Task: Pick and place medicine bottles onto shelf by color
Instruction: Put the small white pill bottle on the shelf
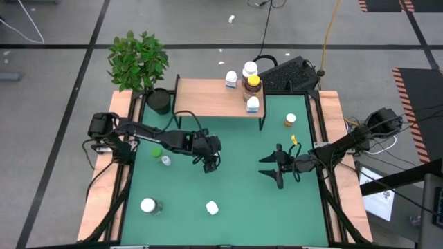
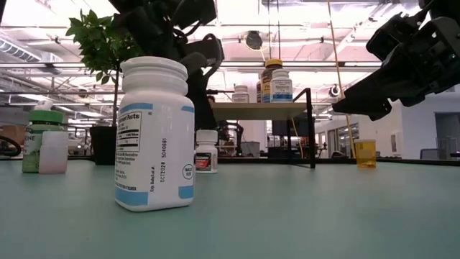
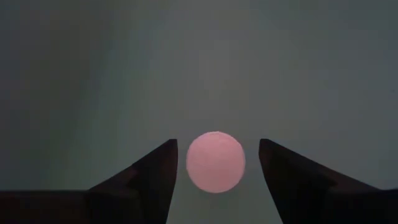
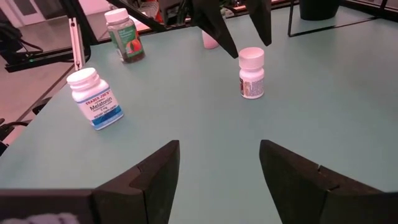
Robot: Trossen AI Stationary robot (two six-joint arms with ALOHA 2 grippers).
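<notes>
Left gripper (image 1: 210, 163) hangs mid-table, fingers apart, straight above a small round-capped bottle (image 3: 215, 161) not yet grasped. Right gripper (image 1: 275, 168), also spread, waits empty nearby. Four bottles (image 1: 248, 84) already stand on the shelf (image 1: 208, 98); about five remain on the green table (image 1: 235, 187), so roughly half looks done. One white bottle (image 4: 94, 98) reads "Trader Joe's Melatonin".

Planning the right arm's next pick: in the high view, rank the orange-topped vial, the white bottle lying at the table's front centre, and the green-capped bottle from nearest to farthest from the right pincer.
From the right pincer, which is open over the table's right half:
1. Orange-topped vial, toward the shelf, near the right edge.
2. White bottle, at the front centre.
3. Green-capped bottle, far across on the left side, under the left arm.
</notes>
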